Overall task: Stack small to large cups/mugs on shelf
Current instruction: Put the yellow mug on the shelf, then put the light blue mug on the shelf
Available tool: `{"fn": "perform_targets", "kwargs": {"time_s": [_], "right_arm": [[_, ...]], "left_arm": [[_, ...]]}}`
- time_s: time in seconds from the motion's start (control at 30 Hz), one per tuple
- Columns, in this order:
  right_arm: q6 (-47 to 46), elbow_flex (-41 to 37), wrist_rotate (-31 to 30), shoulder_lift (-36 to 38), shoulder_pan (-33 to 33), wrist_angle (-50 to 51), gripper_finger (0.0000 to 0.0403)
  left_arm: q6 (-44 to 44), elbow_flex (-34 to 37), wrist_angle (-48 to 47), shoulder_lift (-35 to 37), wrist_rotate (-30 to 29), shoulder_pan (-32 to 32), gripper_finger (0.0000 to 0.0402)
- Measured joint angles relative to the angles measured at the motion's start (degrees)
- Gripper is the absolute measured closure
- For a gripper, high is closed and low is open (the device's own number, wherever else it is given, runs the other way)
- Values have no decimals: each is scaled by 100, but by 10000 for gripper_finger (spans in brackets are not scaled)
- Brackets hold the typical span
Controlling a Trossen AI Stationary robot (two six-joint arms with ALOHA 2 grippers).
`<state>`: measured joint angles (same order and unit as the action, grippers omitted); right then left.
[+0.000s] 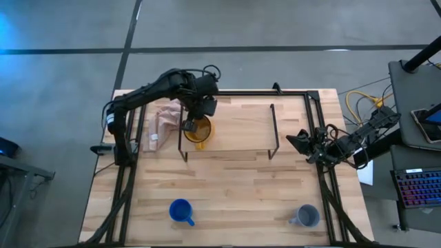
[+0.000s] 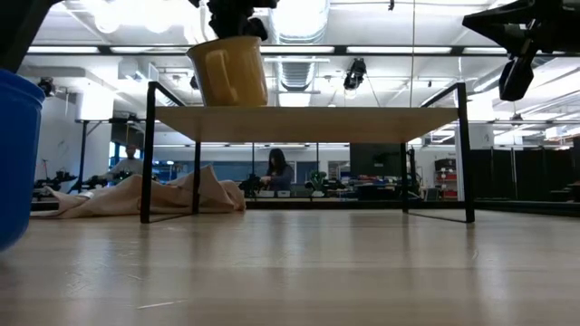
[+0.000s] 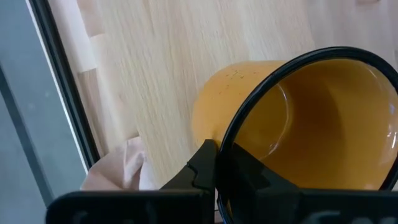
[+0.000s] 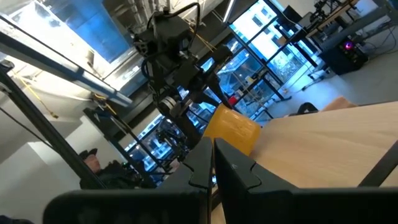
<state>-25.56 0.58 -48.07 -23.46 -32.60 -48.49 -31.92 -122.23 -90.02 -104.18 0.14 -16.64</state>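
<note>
The yellow-orange mug (image 1: 198, 130) is gripped at its rim by the left tool (image 1: 191, 125) and held tilted at the left end of the shelf (image 1: 234, 124). The right tool (image 1: 300, 140), clenched on nothing, is parked at the tabletop's (image 1: 234, 186) right edge. The bright blue mug (image 1: 180, 211) and grey-blue mug (image 1: 306, 216) are set near the front edge.

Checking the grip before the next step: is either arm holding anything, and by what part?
The left gripper holds the yellow mug by its rim, on the shelf. The right gripper holds nothing.
</note>
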Motion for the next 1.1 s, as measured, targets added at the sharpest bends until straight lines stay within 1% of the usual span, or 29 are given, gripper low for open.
{"fn": "perform_targets", "kwargs": {"time_s": [0.1,0.23,0.5,0.67,0.87,0.93,1.0,1.1], "right_arm": [[0,0,2,1,1,1,392],[0,0,13,2,2,3,392],[7,0,24,0,0,28,392],[40,0,21,0,1,28,392],[69,0,4,1,1,28,392],[71,0,4,2,2,28,392],[72,0,4,2,2,28,392],[72,0,4,2,2,28,392]], "left_arm": [[112,0,1,-16,-207,-20,398],[156,2,6,-49,-602,-24,373],[155,0,13,-127,-664,-29,329],[112,1,49,-127,-794,-45,315],[102,7,488,-127,-867,-103,300],[94,14,581,-127,-1014,-102,293],[95,30,577,-127,-1133,-103,286],[98,37,555,-127,-1152,-103,275]]}}
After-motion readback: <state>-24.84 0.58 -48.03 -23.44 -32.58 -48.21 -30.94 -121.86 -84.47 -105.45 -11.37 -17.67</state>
